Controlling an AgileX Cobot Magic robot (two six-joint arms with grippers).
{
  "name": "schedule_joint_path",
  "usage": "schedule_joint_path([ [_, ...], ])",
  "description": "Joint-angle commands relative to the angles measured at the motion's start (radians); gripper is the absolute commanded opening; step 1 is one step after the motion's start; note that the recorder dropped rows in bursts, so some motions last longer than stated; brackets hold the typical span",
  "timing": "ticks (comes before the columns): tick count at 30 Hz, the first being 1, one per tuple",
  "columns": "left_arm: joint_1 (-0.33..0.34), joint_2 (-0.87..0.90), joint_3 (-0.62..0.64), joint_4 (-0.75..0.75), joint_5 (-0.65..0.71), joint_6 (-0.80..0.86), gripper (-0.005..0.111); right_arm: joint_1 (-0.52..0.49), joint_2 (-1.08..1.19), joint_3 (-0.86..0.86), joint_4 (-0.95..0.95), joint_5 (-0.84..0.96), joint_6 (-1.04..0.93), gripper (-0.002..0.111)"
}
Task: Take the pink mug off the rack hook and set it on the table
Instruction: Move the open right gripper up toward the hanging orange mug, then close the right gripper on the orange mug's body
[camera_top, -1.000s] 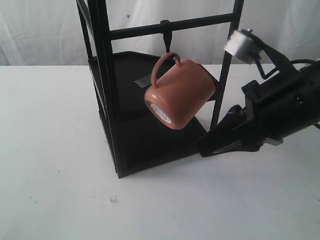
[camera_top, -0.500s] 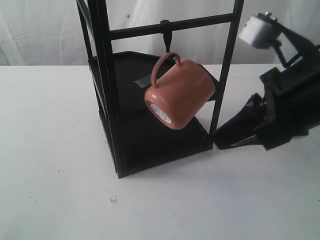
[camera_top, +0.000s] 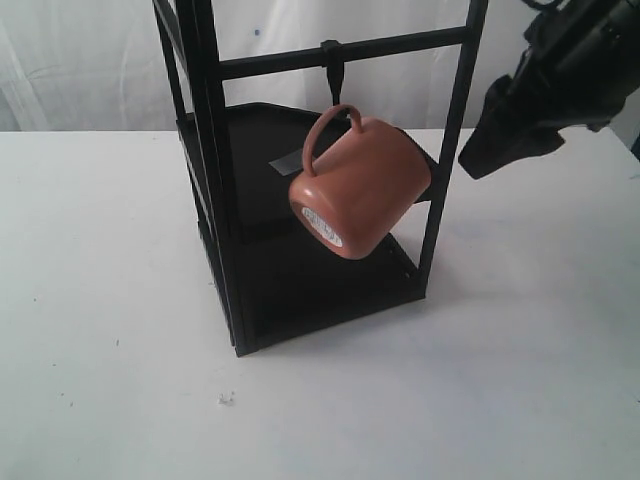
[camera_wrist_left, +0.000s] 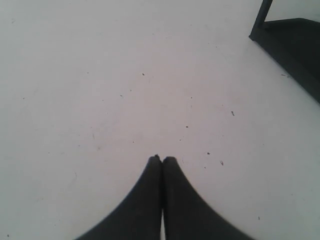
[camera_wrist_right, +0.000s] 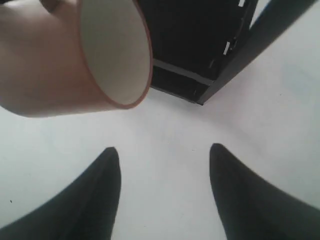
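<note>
Table (camera_top: 110, 340): white, faintly specked, carries everything I can see. Rack (camera_top: 214, 190): black open frame with a dark low shelf, standing about mid-table. Right arm: a dark mass raised at the far right, to the right of the rack's right post and off the tabletop. In the exterior view I read its outline poorly, so I go by the wrist camera for the right gripper (camera_wrist_right: 162, 147). There both fingers stand well apart with white table showing between them, and they touch neither mug nor rack. The pink mug (camera_top: 365, 190) hangs by its loop handle from the hook (camera_top: 335, 70) on the rack's upper crossbar. It is tilted, with its base and white label (camera_top: 322, 226) turned toward the near left and its mouth toward the far right. It hangs clear of the shelf beneath it. From the right wrist camera the cream inside of the mouth faces the lens, apart from the fingertips. Left gripper (camera_wrist_left: 161, 159): fingers closed tip to tip, gripping no object, over bare table near one corner of the rack's base.
</note>
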Motion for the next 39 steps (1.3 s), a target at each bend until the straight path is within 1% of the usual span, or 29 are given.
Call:
schedule_joint_path([
  [1,-0.008,-0.005,0.002,-0.002,0.001,-0.001,0.000,0.001,-0.010,-0.008,-0.066,0.002,-0.077,0.051],
  [3,-0.008,-0.005,0.002,-0.002,0.001,-0.001,0.000,0.001,-0.021,-0.008,-0.057,0.002,-0.045,0.051],
  [5,-0.008,-0.005,0.002,-0.002,0.001,-0.001,0.000,0.001,-0.030,-0.008,0.023,0.002,-0.025,0.051],
  [7,-0.008,-0.005,0.002,-0.002,0.001,-0.001,0.000,0.001,-0.025,-0.008,0.133,0.000,-0.106,0.051],
  [8,-0.008,-0.005,0.002,-0.002,0.001,-0.001,0.000,0.001,-0.012,-0.008,0.189,-0.020,-0.162,0.054],
  [9,-0.008,-0.005,0.002,-0.002,0.001,-0.001,0.000,0.001,-0.002,-0.008,0.210,-0.021,-0.170,0.058],
  [10,-0.008,-0.005,0.002,-0.002,0.001,-0.001,0.000,0.001,0.015,-0.008,0.222,-0.012,-0.175,0.063],
  [11,-0.008,-0.005,0.002,-0.002,0.001,-0.001,0.000,0.001,0.025,-0.008,0.222,-0.007,-0.175,0.065],
  [14,-0.008,-0.005,0.002,-0.002,0.001,-0.001,0.000,0.001,0.040,-0.006,0.257,-0.007,-0.212,0.065],
  [16,-0.008,-0.005,0.002,-0.002,0.001,-0.001,0.000,0.001,0.058,0.013,0.365,-0.007,-0.337,0.065],
  [17,-0.008,-0.005,0.002,-0.002,0.001,-0.001,0.000,0.001,0.064,0.033,0.370,-0.009,-0.388,0.065],
  [22,-0.008,-0.005,0.002,-0.002,0.001,-0.001,0.000,0.001,0.069,0.109,0.387,-0.067,-0.423,0.065],
  [27,-0.008,-0.005,0.002,-0.002,0.001,-0.001,0.000,0.001,0.069,0.124,0.472,-0.037,-0.485,0.065],
  [31,-0.008,-0.005,0.002,-0.002,0.001,-0.001,0.000,0.001,0.069,0.128,0.504,-0.037,-0.502,0.065],
  [36,-0.008,-0.005,0.002,-0.002,0.001,-0.001,0.000,0.001,0.069,0.180,0.601,-0.041,-0.600,0.065],
  [39,-0.008,-0.005,0.002,-0.002,0.001,-0.001,0.000,0.001,0.069,0.192,0.615,-0.023,-0.602,0.065],
])
